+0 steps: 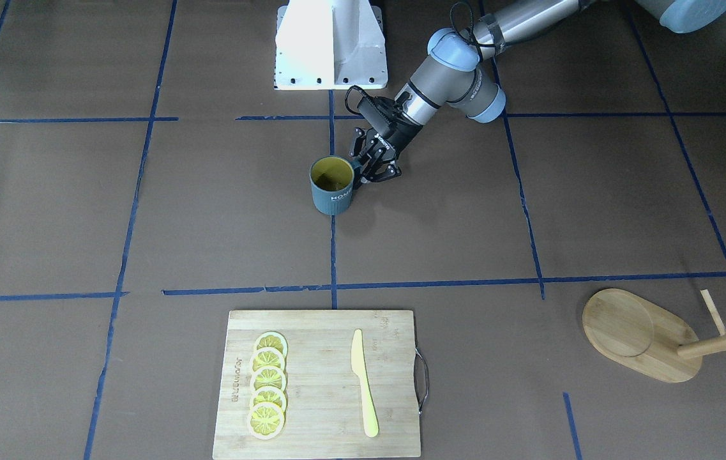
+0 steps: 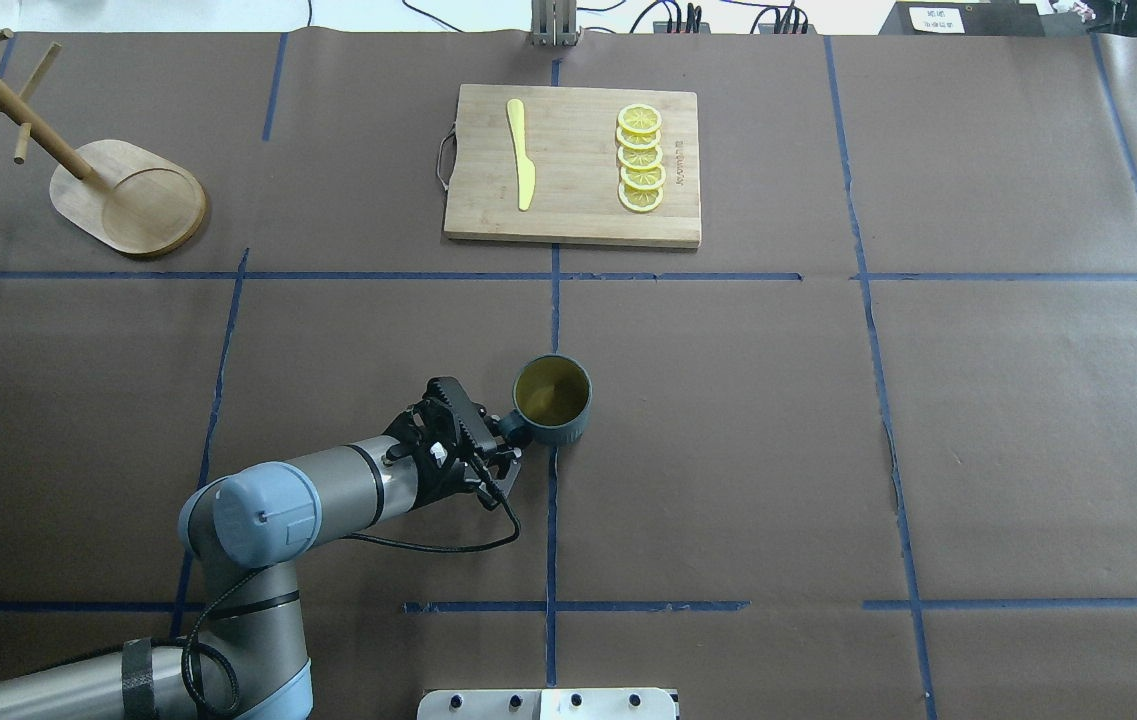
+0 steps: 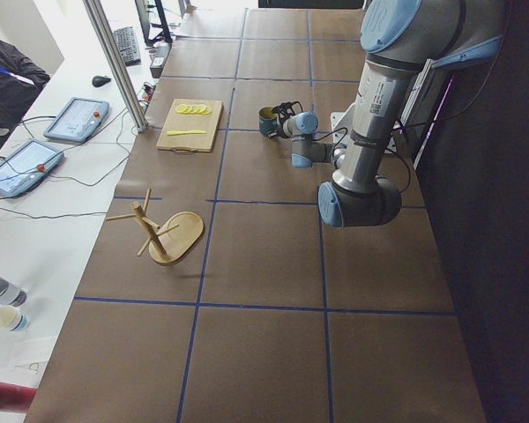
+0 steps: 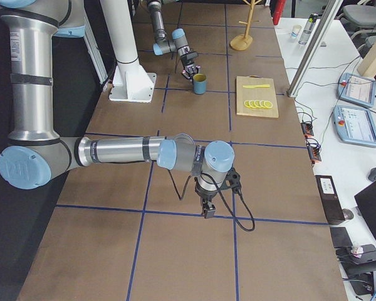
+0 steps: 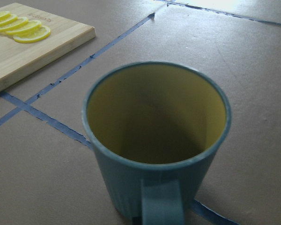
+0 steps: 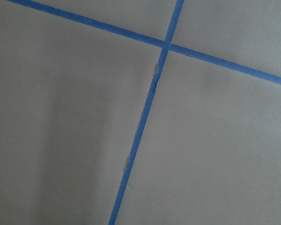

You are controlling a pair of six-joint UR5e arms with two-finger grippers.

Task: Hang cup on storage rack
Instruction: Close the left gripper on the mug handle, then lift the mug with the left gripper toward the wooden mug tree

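Observation:
The dark teal cup (image 1: 334,191) with a yellow-olive inside stands upright on the table near the robot's base. It also shows in the overhead view (image 2: 553,400) and fills the left wrist view (image 5: 154,140), its handle facing the camera. My left gripper (image 2: 506,442) is low at the cup's handle (image 1: 369,169); its jaws are closed on the handle. The bamboo storage rack (image 2: 128,195) stands upright at the far left corner (image 1: 640,335), empty. My right gripper (image 4: 205,212) shows only in the exterior right view, pointing down over bare table; I cannot tell its state.
A bamboo cutting board (image 2: 573,215) with several lemon slices (image 2: 640,158) and a yellow knife (image 2: 520,150) lies at the table's far middle. The white robot pedestal (image 1: 331,45) stands close behind the cup. Blue tape lines cross the brown table.

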